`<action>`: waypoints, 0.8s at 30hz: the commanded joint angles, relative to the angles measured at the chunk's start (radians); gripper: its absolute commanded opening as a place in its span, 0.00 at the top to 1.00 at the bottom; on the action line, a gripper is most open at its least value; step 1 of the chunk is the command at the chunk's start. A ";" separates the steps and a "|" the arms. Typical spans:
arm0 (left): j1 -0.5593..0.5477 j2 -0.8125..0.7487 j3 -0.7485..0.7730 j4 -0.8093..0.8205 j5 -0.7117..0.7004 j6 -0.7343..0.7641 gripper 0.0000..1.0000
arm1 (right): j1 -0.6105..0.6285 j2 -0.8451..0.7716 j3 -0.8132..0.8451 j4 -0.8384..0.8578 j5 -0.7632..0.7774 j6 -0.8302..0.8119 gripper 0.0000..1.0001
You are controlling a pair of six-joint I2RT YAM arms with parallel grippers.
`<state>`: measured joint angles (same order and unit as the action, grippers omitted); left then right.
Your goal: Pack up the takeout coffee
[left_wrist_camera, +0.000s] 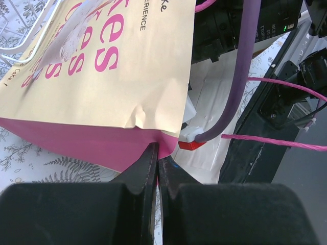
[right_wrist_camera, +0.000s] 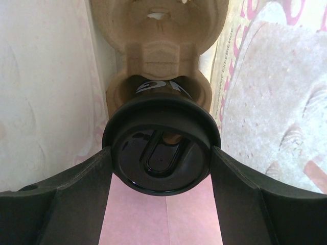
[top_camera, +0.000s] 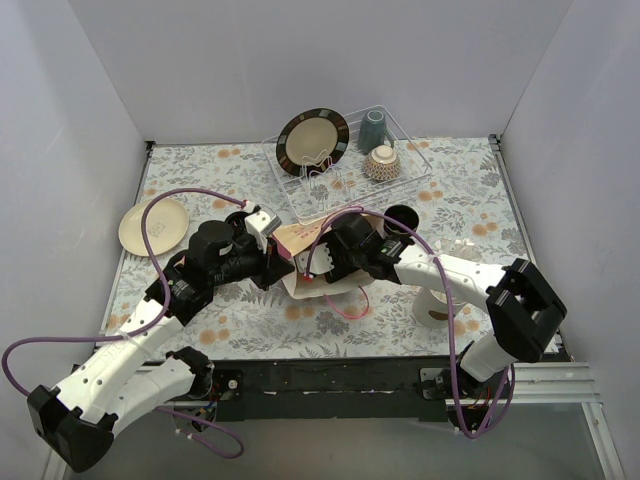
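Mid-counter [top_camera: 250, 325]: both arms meet at a cream-and-pink paper bag [left_wrist_camera: 102, 87]. Left jaws pressed together, pinching the bag's pink fold at its lower edge. Right jaws reach inside the bag and stand spread wide, one finger against each side of the lid of a black cup [right_wrist_camera: 161, 153]. That cup sits in the near well of a pulp carrier [right_wrist_camera: 159, 51] inside the bag; the far well looks empty. Second black cup [top_camera: 401, 216] stands on the counter just right of the bag, beyond the right arm. Dish rack [top_camera: 345, 185] far centre. Cream plate [top_camera: 153, 225] left.
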<state>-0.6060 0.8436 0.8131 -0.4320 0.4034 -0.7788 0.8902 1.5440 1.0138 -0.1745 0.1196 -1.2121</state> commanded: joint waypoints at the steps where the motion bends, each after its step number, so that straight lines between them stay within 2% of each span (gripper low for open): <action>1: 0.000 0.002 0.023 -0.002 0.009 -0.010 1.00 | -0.030 0.053 -0.040 0.052 0.000 0.012 0.59; 6: 0.000 0.002 0.029 -0.010 -0.005 -0.010 1.00 | -0.031 0.064 -0.032 0.052 -0.011 0.022 0.58; 13: -0.001 0.003 0.051 -0.025 -0.021 0.003 1.00 | -0.031 0.061 -0.017 0.038 -0.014 0.026 0.44; 24: 0.000 -0.015 0.058 -0.042 -0.035 0.004 1.00 | -0.031 0.076 0.038 -0.013 -0.014 0.046 0.31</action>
<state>-0.6056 0.8486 0.8322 -0.4469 0.3725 -0.7815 0.8845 1.5654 1.0138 -0.1436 0.1123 -1.1938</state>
